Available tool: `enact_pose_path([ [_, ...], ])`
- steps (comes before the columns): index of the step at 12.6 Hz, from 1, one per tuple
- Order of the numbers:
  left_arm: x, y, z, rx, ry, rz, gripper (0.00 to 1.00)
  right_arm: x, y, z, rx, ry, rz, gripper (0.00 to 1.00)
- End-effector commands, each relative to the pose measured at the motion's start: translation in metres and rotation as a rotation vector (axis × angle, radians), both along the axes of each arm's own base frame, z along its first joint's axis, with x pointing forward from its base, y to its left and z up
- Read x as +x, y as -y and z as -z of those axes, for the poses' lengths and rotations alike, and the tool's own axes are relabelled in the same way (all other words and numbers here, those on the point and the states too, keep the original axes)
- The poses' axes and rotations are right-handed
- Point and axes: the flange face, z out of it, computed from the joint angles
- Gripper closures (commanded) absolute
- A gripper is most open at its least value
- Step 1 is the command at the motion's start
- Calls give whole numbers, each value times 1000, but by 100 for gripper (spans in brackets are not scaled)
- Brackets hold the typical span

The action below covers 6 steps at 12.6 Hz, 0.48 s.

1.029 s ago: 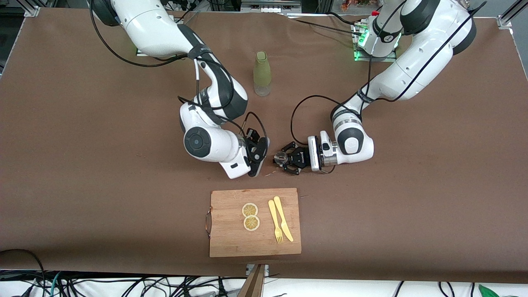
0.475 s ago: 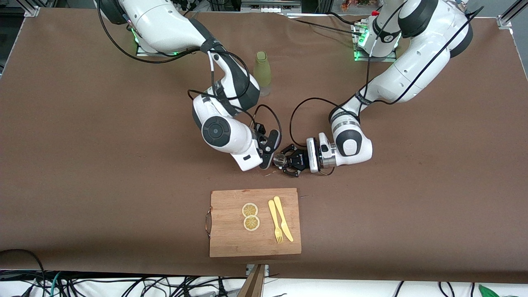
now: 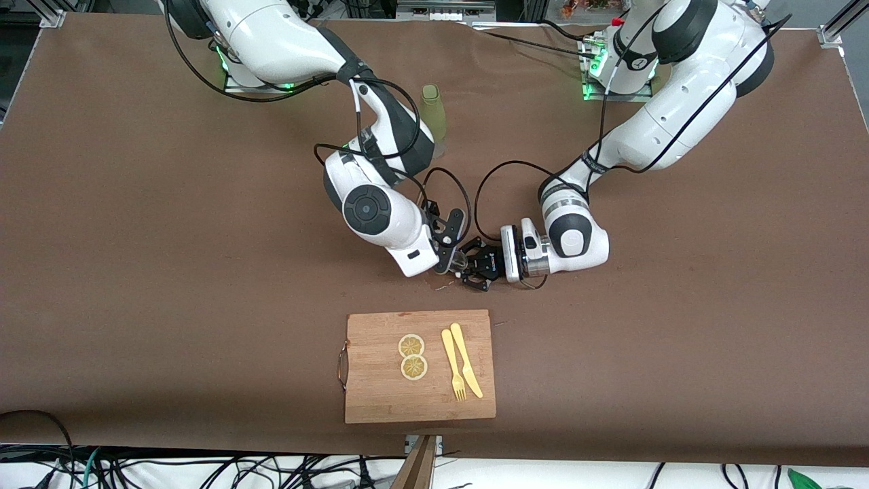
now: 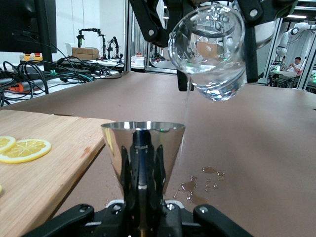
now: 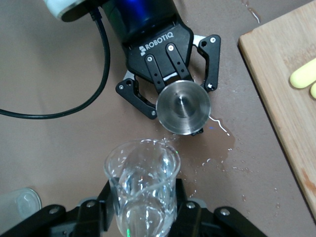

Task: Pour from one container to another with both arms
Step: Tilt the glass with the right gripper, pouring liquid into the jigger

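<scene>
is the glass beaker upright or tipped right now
Tipped: held in the right gripper, the glass beaker leans over the steel cup, water trickling out.

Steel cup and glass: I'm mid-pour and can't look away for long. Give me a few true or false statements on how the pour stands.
1. The left gripper holds the steel cup upright. True.
2. The right gripper holds the glass tipped above the steel cup. True.
3. The stream from the glass lands inside the steel cup. False: in the left wrist view it falls past the rim, outside the cup.
4. The tablecloth beside the cup is dry. False: there is a puddle on it.
5. The lemon slices lie on the cutting board. True.
</scene>
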Motion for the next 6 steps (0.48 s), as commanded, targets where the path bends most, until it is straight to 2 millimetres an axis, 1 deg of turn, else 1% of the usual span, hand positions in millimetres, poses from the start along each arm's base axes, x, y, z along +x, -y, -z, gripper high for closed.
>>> enact_pose_path([
  [1, 2, 10, 1, -10, 63, -13, 100, -8, -11, -7, -45, 33, 11, 86],
  [2, 2, 10, 1, -7, 80, -7, 100, -12, -16, -7, -50, 33, 7, 86],
  [6, -3, 20, -1, -14, 106, 8, 100, -13, -18, -8, -49, 40, 10, 86],
])
